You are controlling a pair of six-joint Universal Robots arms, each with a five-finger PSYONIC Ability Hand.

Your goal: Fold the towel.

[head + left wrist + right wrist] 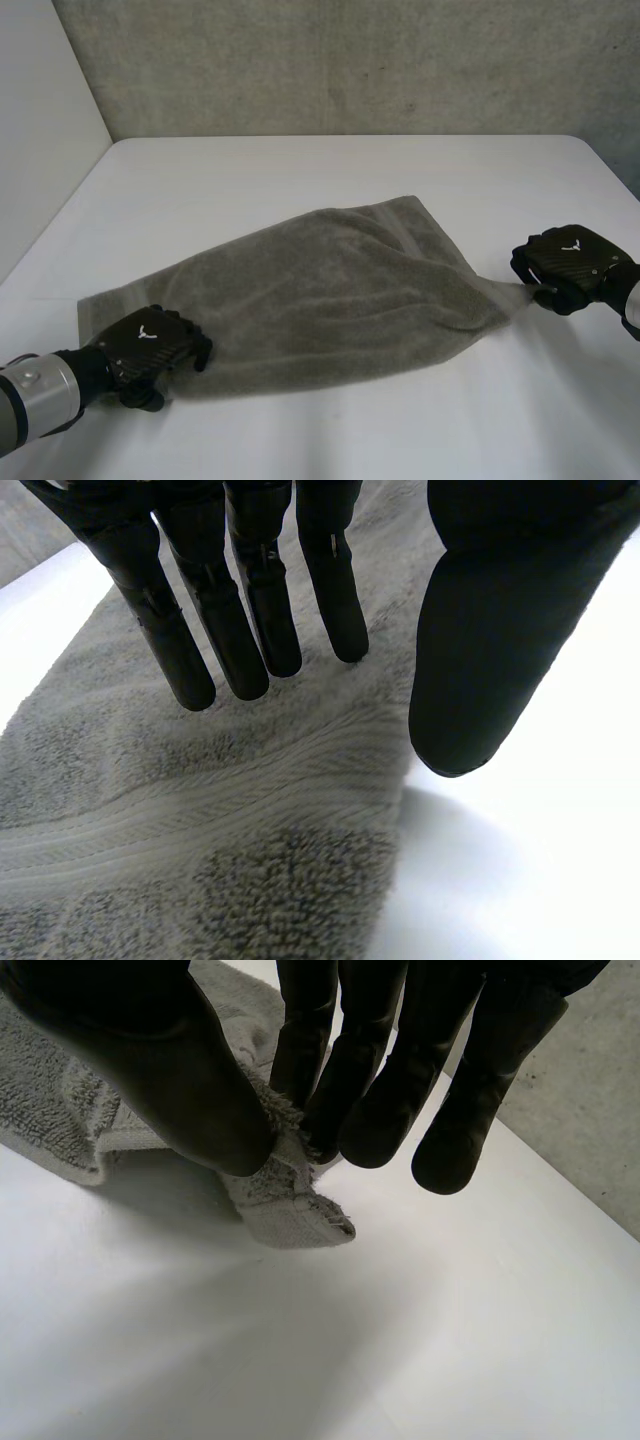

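While the towel is stretched like this, I read the scene from the table [330,170] down. It is white, and the towel [330,290], a grey-brown terry cloth, lies across its middle, nearer the front edge than the back. The cloth is spread wide toward the table's left side and drawn to a point toward its right edge. I judge that taper comes from the two hands working against each other: one end is weighted, the other pulled sideways, so the wrinkles run along the line between them.

My left hand [150,345] sits at the towel's front-left corner, close to the table's front edge. In its wrist view the fingers [245,630] are straight and spread over the pile, and the thumb [480,660] stands apart over bare table beside the towel's edge. Nothing is gripped there. I take it as an anchor, though I cannot tell how firmly it presses.

My right hand [570,262], near the table's right edge, is clamped on the opposite corner [295,1215]. Thumb and fingers pinch the cloth between them, and the hemmed tip pokes out below the grip, just above the table. The fold itself is not yet made. This hold, I judge, is there to flatten the cloth first.
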